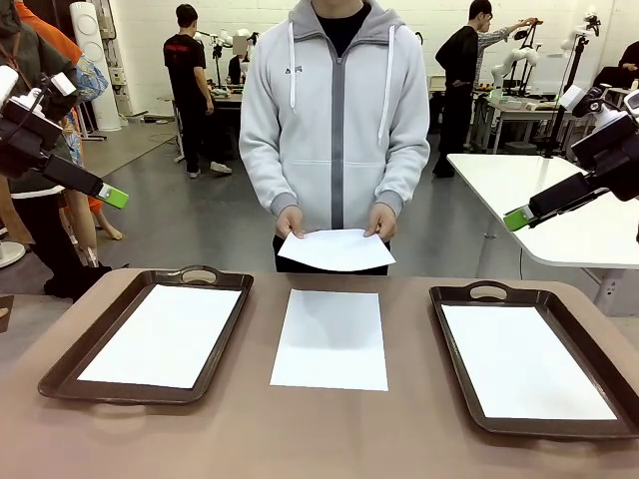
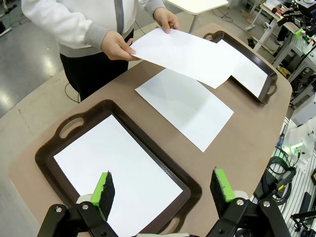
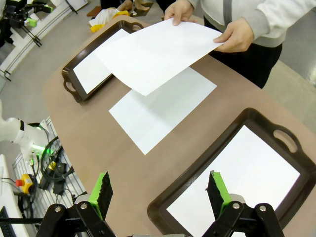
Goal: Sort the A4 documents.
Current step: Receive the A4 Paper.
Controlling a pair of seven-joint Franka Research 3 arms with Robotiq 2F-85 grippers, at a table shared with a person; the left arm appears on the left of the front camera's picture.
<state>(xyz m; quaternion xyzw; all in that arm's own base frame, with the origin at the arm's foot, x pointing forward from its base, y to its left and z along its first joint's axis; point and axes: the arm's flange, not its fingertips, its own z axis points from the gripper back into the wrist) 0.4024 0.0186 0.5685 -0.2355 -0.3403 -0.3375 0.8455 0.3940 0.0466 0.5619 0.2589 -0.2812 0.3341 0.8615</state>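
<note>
My left claw [image 2: 163, 185] and right claw [image 3: 160, 190] both hang wide and empty over the left tray [image 1: 200, 274] and right tray [image 1: 488, 291]. The loose A4 sheet [image 1: 329, 339] lies flat on the table [image 1: 399, 429] between them. I'd pinch its near edge, low and slow, since beyond it the person [image 1: 339, 120] holds another sheet [image 1: 336, 249] and both tray rims flank it.

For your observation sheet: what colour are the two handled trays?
Dark brown trays, clearest in the front view.
</note>
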